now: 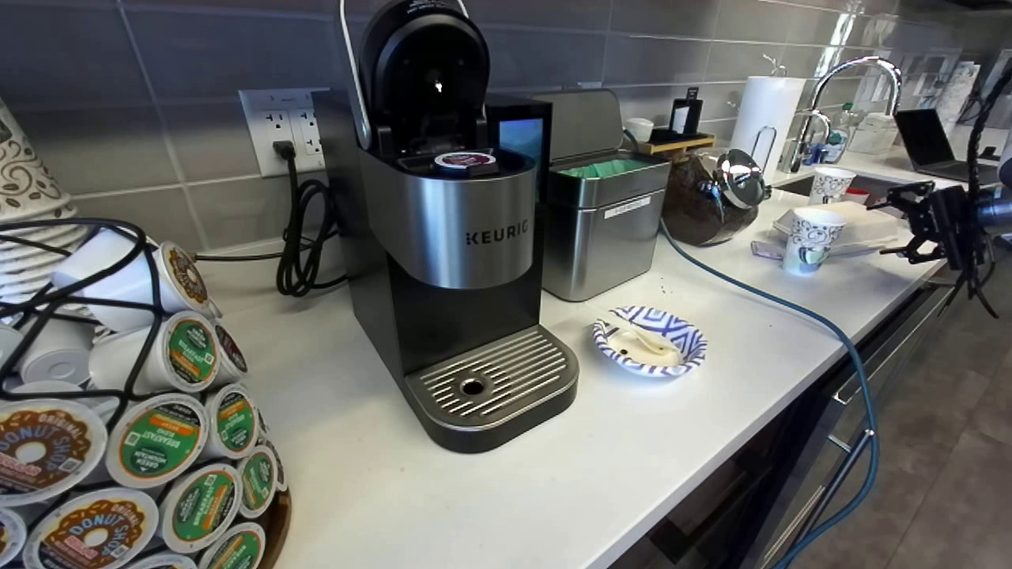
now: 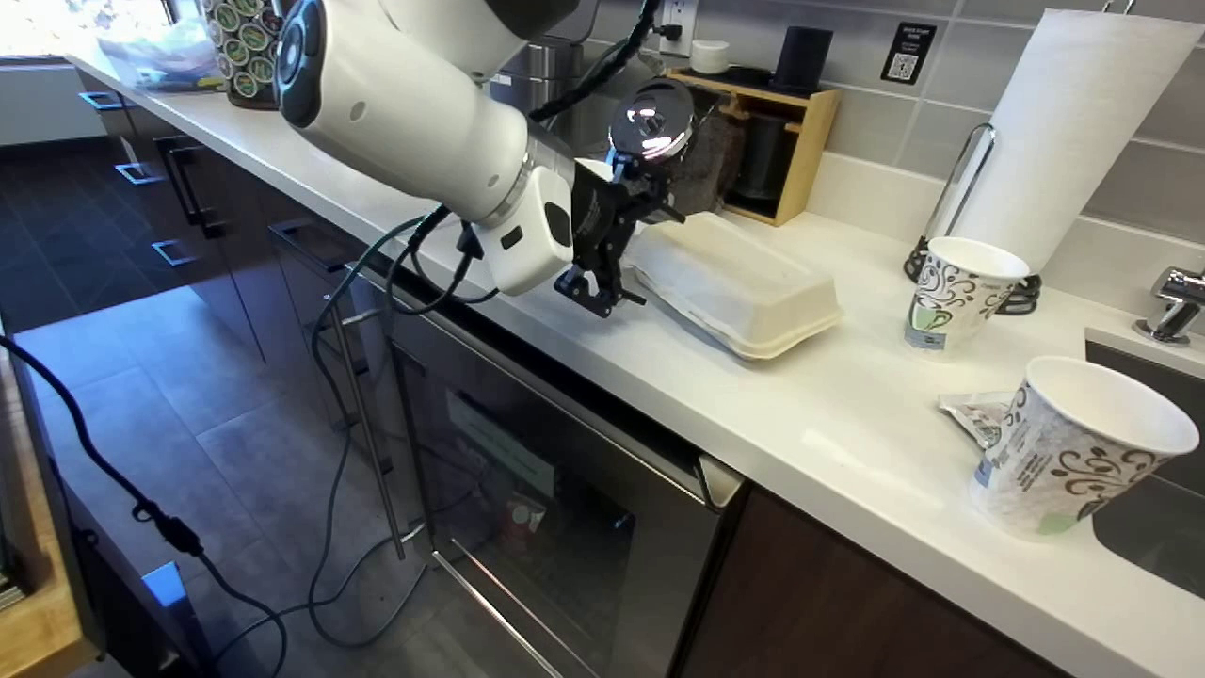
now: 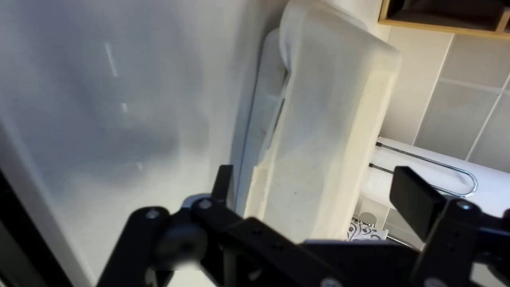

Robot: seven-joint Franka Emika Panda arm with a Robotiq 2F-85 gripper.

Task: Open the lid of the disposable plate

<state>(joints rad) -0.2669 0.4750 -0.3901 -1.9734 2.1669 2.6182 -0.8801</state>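
The disposable plate is a cream clamshell container with its lid down, lying on the white counter [image 2: 847, 414]. The container shows in both exterior views [image 2: 739, 273] [image 1: 850, 217] and in the wrist view [image 3: 318, 119]. A thin dark gap runs along part of the seam between lid and base in the wrist view. My gripper [image 2: 659, 258] is open and empty, beside the container with its fingers pointing at it. In the wrist view the gripper's fingers [image 3: 314, 183] are wide apart, with the container's end between them in the picture. Whether a finger touches it, I cannot tell.
Paper cups [image 2: 960, 297] [image 2: 1073, 452] stand past the container, near a paper towel roll [image 2: 1083, 141] and the sink [image 2: 1153, 527]. A glass jar [image 1: 704, 197] and wooden shelf [image 2: 810, 155] stand behind. A patterned bowl [image 1: 648, 340] sits near the coffee maker [image 1: 455, 237].
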